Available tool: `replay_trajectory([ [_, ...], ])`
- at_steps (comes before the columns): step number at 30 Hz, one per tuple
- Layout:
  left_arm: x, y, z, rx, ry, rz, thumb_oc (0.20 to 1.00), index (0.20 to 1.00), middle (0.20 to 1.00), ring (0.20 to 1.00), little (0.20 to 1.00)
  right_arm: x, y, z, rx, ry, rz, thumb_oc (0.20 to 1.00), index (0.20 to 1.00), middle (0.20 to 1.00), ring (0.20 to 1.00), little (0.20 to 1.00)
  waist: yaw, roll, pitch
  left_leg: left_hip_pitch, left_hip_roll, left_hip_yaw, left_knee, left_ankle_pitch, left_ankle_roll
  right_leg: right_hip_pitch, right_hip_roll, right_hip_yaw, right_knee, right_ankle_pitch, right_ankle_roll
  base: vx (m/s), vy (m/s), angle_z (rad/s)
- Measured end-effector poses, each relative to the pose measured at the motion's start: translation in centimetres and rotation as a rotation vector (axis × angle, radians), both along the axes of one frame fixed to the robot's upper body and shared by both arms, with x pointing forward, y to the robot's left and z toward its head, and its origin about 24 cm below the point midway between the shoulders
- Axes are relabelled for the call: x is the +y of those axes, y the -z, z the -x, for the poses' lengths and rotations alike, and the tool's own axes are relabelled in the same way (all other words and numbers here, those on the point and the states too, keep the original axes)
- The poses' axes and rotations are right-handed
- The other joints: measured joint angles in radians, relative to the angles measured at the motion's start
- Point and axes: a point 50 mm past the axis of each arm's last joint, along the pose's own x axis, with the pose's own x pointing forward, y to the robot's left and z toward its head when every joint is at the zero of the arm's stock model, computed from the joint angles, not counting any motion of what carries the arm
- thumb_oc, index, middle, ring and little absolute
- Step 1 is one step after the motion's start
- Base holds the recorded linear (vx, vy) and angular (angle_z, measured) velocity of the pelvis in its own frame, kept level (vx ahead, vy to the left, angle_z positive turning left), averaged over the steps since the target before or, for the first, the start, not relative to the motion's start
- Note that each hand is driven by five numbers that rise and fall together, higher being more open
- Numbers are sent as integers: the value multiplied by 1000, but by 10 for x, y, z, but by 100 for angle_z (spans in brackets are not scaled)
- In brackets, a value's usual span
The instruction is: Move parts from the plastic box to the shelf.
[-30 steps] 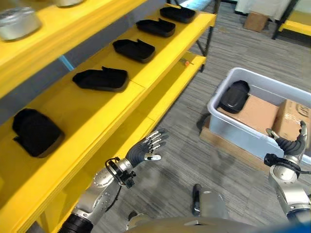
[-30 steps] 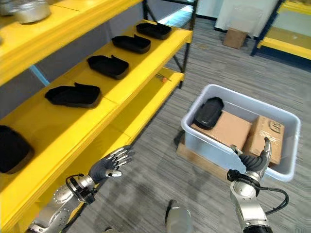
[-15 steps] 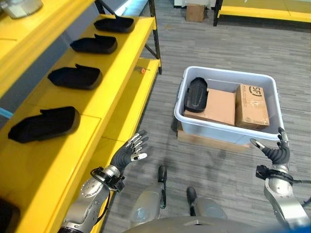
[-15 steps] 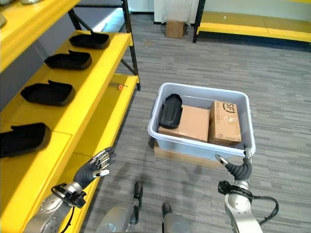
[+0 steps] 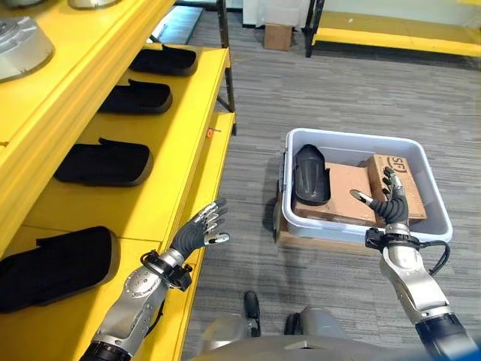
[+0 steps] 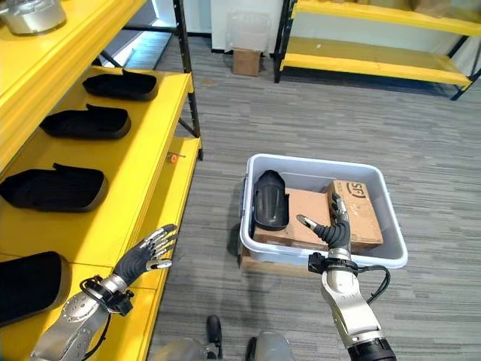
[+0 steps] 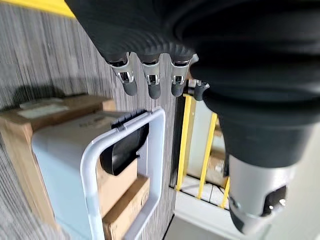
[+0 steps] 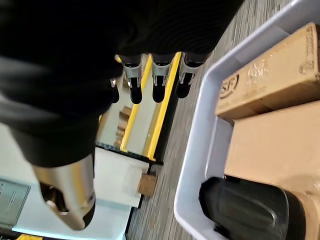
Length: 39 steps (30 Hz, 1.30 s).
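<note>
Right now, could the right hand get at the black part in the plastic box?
Probably yes: the right hand, open, is raised over the plastic box, and the black part lies uncovered atop cardboard.

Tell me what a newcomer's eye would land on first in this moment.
Probably the bright yellow shelf on the robot's left, with a row of black parts laid along it. Next, the pale plastic box on the floor, where one more black part leans beside two cardboard boxes. The right hand hangs open at the box's near rim; the left hand is open by the shelf edge.
</note>
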Motion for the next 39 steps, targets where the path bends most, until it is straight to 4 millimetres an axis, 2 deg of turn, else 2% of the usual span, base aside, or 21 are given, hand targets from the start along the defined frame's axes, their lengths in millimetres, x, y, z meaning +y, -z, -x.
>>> replay_trajectory([
  [2,-1,-1,-3,-2,-8,-1,1000,1000,1000,1000,1000,-1,4,3,20,3,2,1000,1000,1000,1000,1000,-21,2,0,0,1,-18,1,1,-10,0,-39,49,-164,33,11,70,-171,27],
  [3,-4,-1,-8,-2,-14,4,1000,1000,1000,1000,1000,-2,9,7,49,10,2,1000,1000,1000,1000,1000,-43,6,-2,-1,3,-49,4,5,-10,20,-66,109,-333,110,32,66,-280,58],
  [6,-6,2,-9,12,-28,1,1000,1000,1000,1000,1000,0,18,11,92,13,-6,1000,1000,1000,1000,1000,-47,-15,-16,1,24,-74,27,-13,-48,44,-126,148,-564,294,57,16,-391,38],
  [7,-8,4,-8,19,-29,5,1000,1000,1000,1000,1000,2,18,11,90,15,-16,1000,1000,1000,1000,1000,-42,-23,-18,0,34,-80,36,-18,-56,54,-137,148,-597,331,56,-33,-381,30],
  [9,-14,8,-4,40,-15,12,1000,1000,1000,1000,1000,6,21,11,101,13,-26,1000,1000,1000,1000,1000,-34,-36,-22,-17,68,-95,78,-40,-90,64,-159,97,-596,366,52,-33,-298,26],
  [10,-13,11,0,58,-9,1,1000,1000,1000,1000,1000,9,23,12,108,9,-36,1000,1000,1000,1000,1000,-13,-62,-25,-20,79,-101,101,-58,-124,73,-162,97,-570,409,19,-27,-459,15],
  [11,-10,14,4,76,-19,-12,1000,1000,1000,1000,1000,13,25,12,118,-1,-42,1000,1000,1000,1000,1000,-6,-92,-33,-25,88,-105,112,-71,-158,92,-162,87,-555,389,34,-6,-497,2],
  [12,-10,16,6,83,-29,-5,1000,1000,1000,1000,1000,12,23,11,112,0,-39,1000,1000,1000,1000,1000,-3,-89,-32,-37,119,-107,125,-77,-184,99,-137,87,-569,348,27,8,-423,8],
  [14,-15,18,11,93,-35,23,1000,1000,1000,1000,1000,7,16,9,103,-6,-5,1000,1000,1000,1000,1000,-12,-42,-15,-41,202,-120,100,-46,-234,121,-41,62,-623,332,-2,5,-355,10],
  [17,-19,17,14,91,-44,48,1000,1000,1000,1000,1000,-5,14,9,120,-5,53,1000,1000,1000,1000,1000,-17,-4,0,2,276,-65,55,3,-232,149,38,36,-641,323,-36,31,-311,-8],
  [19,-20,13,12,69,-59,58,1000,1000,1000,1000,1000,-15,13,10,138,-1,96,1000,1000,1000,1000,1000,-18,22,14,41,320,-47,27,7,-236,168,83,38,-641,304,-58,29,-268,-12],
  [22,-21,5,3,39,-102,154,1000,1000,1000,1000,1000,-27,7,10,138,7,152,1000,1000,1000,1000,1000,-31,49,33,31,357,-51,25,5,-225,141,112,24,-600,282,-91,-6,-315,3],
  [24,-19,0,-1,21,-126,173,1000,1000,1000,1000,1000,-33,-1,4,105,32,158,1000,1000,1000,1000,1000,-38,60,43,-5,383,-49,36,3,-205,57,115,8,-479,233,-115,20,-306,2],
  [26,-17,-1,-4,23,-162,191,1000,1000,1000,1000,1000,-35,-1,1,102,45,158,1000,1000,1000,1000,1000,-37,55,46,-15,383,-45,43,7,-188,-18,110,6,-333,152,-132,29,-205,4],
  [28,-16,0,-7,28,-193,192,1000,1000,1000,1000,1000,-36,1,4,108,60,156,1000,1000,1000,1000,1000,-40,54,55,-41,383,-19,100,9,-137,-41,95,-6,-257,99,-151,55,-90,28],
  [29,-16,-1,-12,20,-201,181,1000,1000,1000,1000,1000,-39,4,8,115,83,150,1000,1000,1000,1000,1000,-49,48,61,-81,374,21,152,32,-151,-38,70,-15,-259,94,-155,107,-2,35],
  [30,-16,-1,-12,20,-201,181,1000,1000,1000,1000,1000,-39,4,8,115,83,150,1000,1000,1000,1000,1000,-49,48,61,-81,374,21,152,32,-151,-38,70,-15,-259,94,-155,82,13,45],
  [31,-15,-1,-19,6,-236,170,1000,1000,1000,1000,1000,-41,8,14,125,115,130,1000,1000,1000,1000,1000,-51,43,64,-93,320,47,174,28,-167,-24,49,-17,-280,102,-147,112,52,22],
  [32,-10,-4,-20,-59,-297,83,1000,1000,1000,1000,1000,-40,11,18,135,125,122,1000,1000,1000,1000,1000,-61,56,61,-42,272,48,94,8,-169,0,61,-14,-309,115,-133,98,62,10],
  [35,-9,-42,-38,-257,-365,22,1000,1000,1000,1000,1000,-35,16,21,142,130,69,1000,1000,1000,1000,1000,-77,67,62,11,264,58,57,9,-205,44,70,12,-364,138,-117,195,80,-21],
  [39,-21,-66,-66,-353,-427,-38,1000,1000,1000,1000,1000,7,7,6,77,-15,16,1000,1000,1000,1000,1000,-99,66,62,20,241,79,47,4,-211,60,68,42,-435,197,-103,31,31,-26],
])
